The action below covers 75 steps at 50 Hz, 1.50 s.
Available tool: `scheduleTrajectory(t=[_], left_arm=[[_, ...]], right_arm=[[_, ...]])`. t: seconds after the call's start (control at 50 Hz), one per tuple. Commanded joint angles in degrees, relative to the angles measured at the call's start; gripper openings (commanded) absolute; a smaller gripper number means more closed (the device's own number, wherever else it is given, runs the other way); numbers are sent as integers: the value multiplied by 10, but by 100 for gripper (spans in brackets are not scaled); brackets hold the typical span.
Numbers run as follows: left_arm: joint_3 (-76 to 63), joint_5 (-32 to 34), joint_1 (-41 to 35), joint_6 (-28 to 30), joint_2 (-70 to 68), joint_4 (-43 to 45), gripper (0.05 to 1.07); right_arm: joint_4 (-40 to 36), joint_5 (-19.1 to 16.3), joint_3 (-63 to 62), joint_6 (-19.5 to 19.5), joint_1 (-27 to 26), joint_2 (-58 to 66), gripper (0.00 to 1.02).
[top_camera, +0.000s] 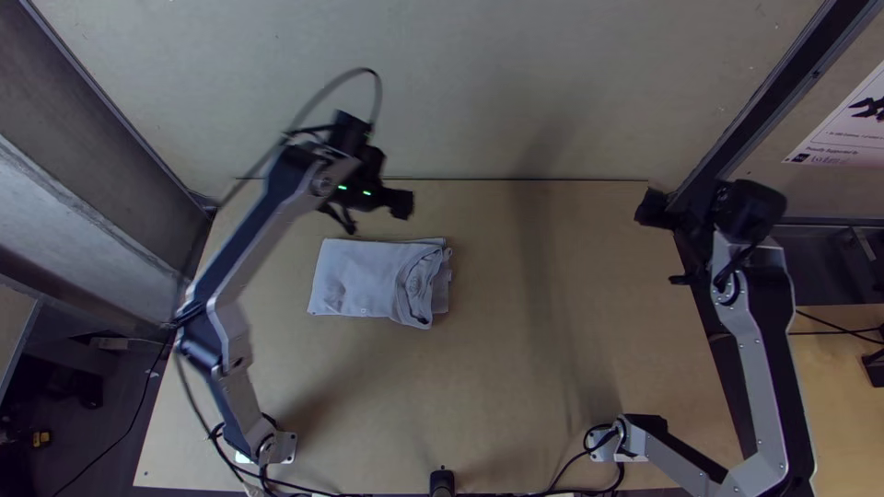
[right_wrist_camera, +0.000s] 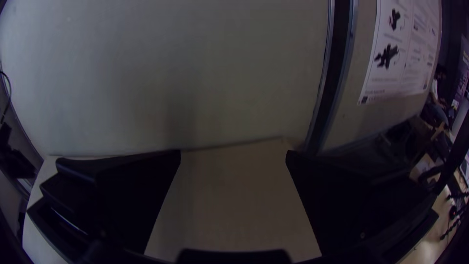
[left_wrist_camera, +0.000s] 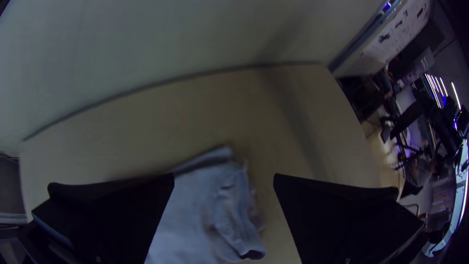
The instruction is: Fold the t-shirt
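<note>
Pale-grey cloth t-shirt [top_camera: 364,280]: rumpled end [top_camera: 423,282] needed smoothing, I judged.
Left black tool [left_wrist_camera: 224,175]: gaped wide, empty.
Right black tool [right_wrist_camera: 233,152]: likewise.

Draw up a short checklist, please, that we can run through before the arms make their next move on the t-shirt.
1. T-shirt lies wholly on the table: ok, in a compact folded bundle.
2. Left gripper open and holding no cloth: ok.
3. Right gripper open and away from the shirt: ok, it is off at the table's right side.
4. Fold neat all over: not ok, the end on the top view's right has rumpled layers and an uneven edge sticking out.
5. Lower layers smooth: cannot tell, they are hidden.
</note>
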Motion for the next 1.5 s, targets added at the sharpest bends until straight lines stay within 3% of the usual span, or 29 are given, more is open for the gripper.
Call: scheduleTrajectory(t=[0.0, 0.32, 0.56, 0.78, 0.96, 1.24, 1.44, 1.48], left_arm=[[-25, -9, 44, 30, -72, -1, 103], [-124, -9, 233, 94, -255, 77, 103], [-350, -11, 297, 137, -468, 283, 103], [-502, -23, 315, 116, -607, 371, 103], [-684, -28, 342, 120, -737, 463, 103], [-917, -30, 361, 155, -877, 611, 103], [-1042, -30, 356, 153, -957, 682, 103], [-1063, -29, 355, 142, -973, 686, 103]], right_arm=[[11, -2, 49, -22, -2, 5, 99], [122, -2, 77, -35, -4, -52, 99], [148, -2, 28, -34, 0, -129, 99], [224, -4, -111, -43, 4, -261, 99], [231, -7, -221, -61, 22, -369, 99], [229, -6, -393, -59, 25, -535, 99], [315, -2, -542, -57, 21, -650, 99], [295, 0, -551, -49, 9, -648, 99]])
